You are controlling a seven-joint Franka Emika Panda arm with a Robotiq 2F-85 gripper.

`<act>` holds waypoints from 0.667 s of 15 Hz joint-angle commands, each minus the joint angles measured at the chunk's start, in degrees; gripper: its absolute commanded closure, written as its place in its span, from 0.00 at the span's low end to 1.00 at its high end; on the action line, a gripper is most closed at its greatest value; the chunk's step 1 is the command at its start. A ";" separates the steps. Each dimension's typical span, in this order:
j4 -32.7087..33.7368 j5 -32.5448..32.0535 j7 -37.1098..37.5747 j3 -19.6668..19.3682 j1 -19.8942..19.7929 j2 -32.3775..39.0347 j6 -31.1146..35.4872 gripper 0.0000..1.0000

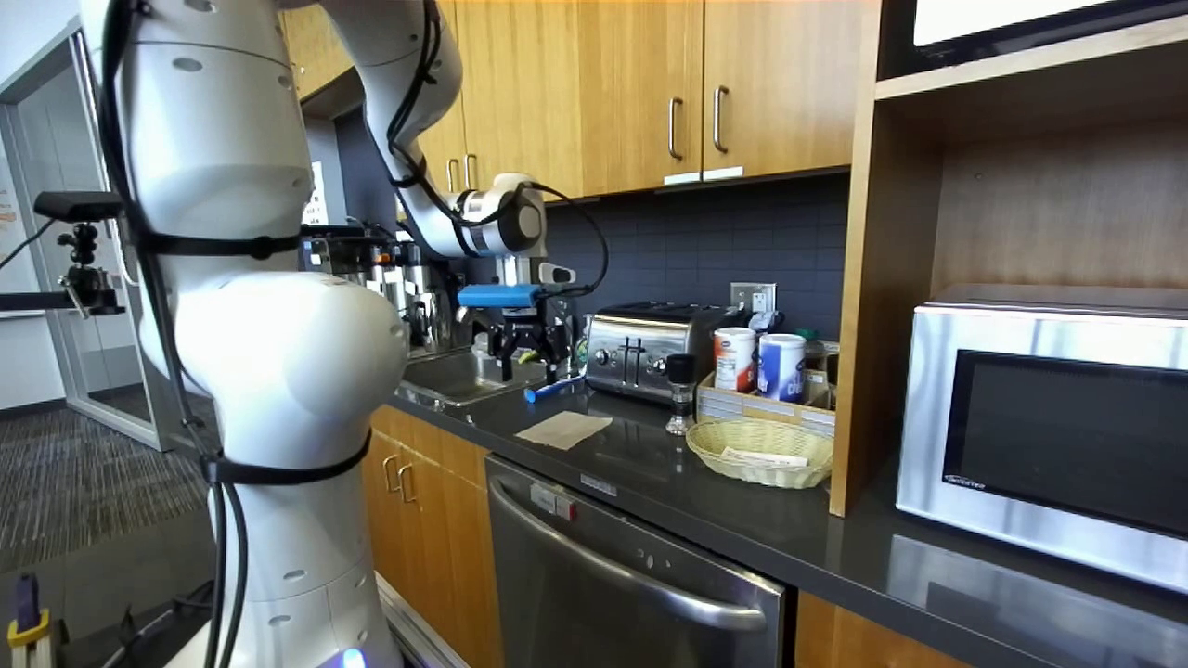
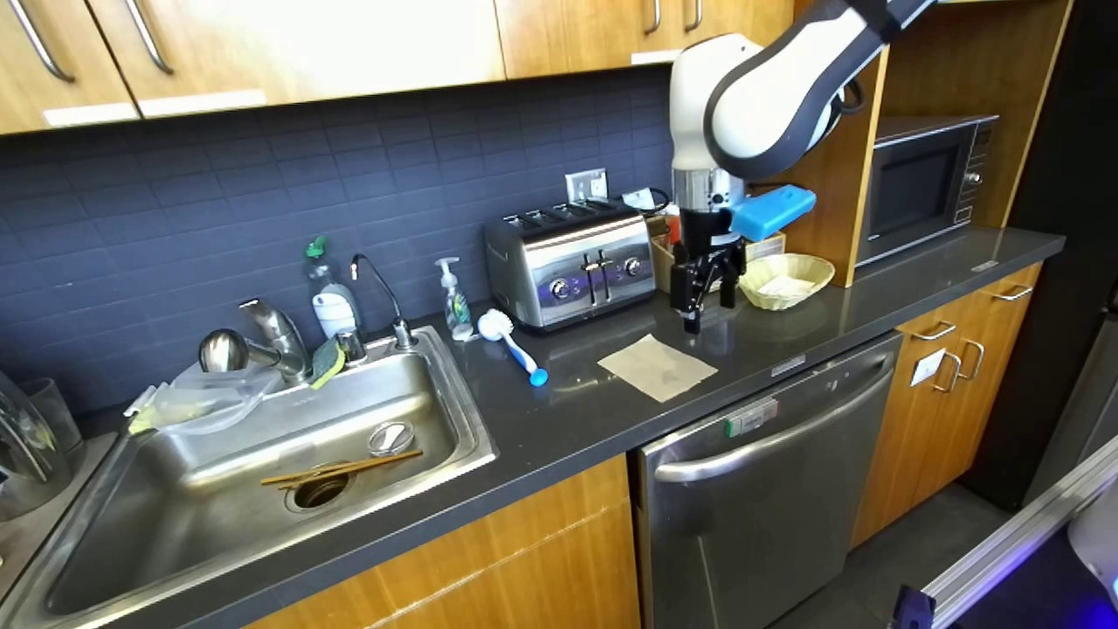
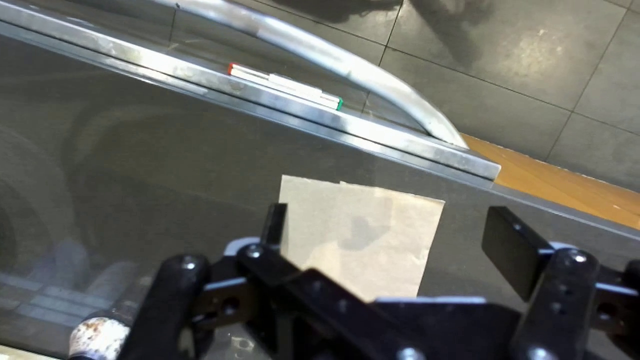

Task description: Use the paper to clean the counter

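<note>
Hand [image 3: 392,237] is suspended above desk [image 2: 559,419], jaws spread wide | tan paper sheet [image 2: 657,369] is laid flat near the front edge, seen between them in wrist view | dish brush [image 2: 523,356] is placed between paper and sink [image 2: 459,397]

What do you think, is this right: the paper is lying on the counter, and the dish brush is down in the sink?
Not quite: the dish brush is not in the sink. In both exterior views it lies on the counter, beside the sink and near the toaster. The paper does lie on the counter.
</note>
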 commanded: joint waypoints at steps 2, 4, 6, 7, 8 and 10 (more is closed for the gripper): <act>3.92 -2.06 0.44 0.28 0.63 5.59 3.07 0.00; 4.89 -2.37 0.63 0.17 0.80 7.32 4.19 0.00; 6.10 -3.35 1.59 -0.12 0.80 9.09 5.26 0.00; 6.72 -3.52 1.90 -0.23 0.86 9.81 5.67 0.00; 7.23 -3.71 2.03 -0.34 0.94 10.38 6.00 0.00; 8.47 -4.69 2.60 -0.67 1.07 11.66 6.50 0.00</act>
